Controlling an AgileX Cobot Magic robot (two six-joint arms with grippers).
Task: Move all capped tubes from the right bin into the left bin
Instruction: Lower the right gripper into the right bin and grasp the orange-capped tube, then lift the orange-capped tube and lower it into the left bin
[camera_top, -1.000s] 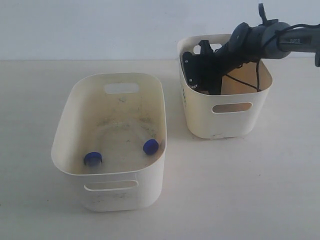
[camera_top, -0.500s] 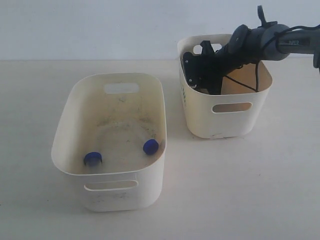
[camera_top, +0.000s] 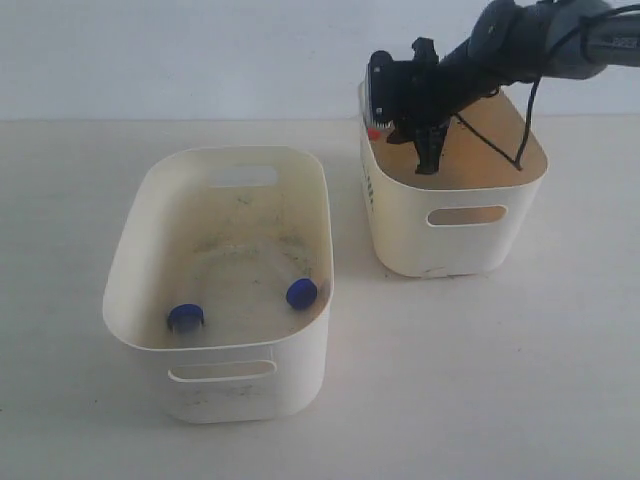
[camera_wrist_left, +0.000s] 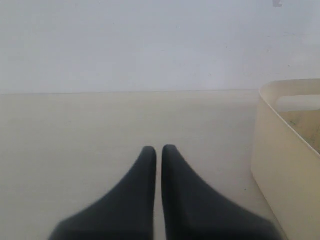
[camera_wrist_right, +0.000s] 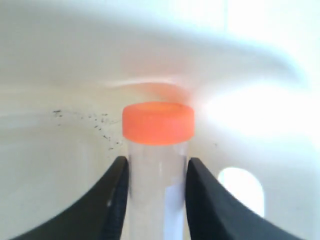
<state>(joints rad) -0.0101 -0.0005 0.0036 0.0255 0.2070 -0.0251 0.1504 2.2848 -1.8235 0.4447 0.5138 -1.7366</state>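
Lifted since 0.5 s ago: right gripper (camera_top: 427, 160), from deep in right bin (camera_top: 460, 240) to rim level, upper right of ext. view. Clamped on 1 orange-capped tube (camera_wrist_right: 158, 125), fingers on clear body just under cap. Long axis along fingers, cap end past tips. Seen in ext. view only as orange spot (camera_top: 373, 132) at bin's left rim. 2 blue-capped tubes (camera_top: 186, 318) in left bin (camera_top: 120, 260), lower left. Left gripper (camera_wrist_left: 159, 148) pressed together, empty, beside left bin.

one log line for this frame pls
right gripper: jaws shut on orange-capped tube, over right bin | left gripper: jaws shut, empty | left bin: two blue-capped tubes
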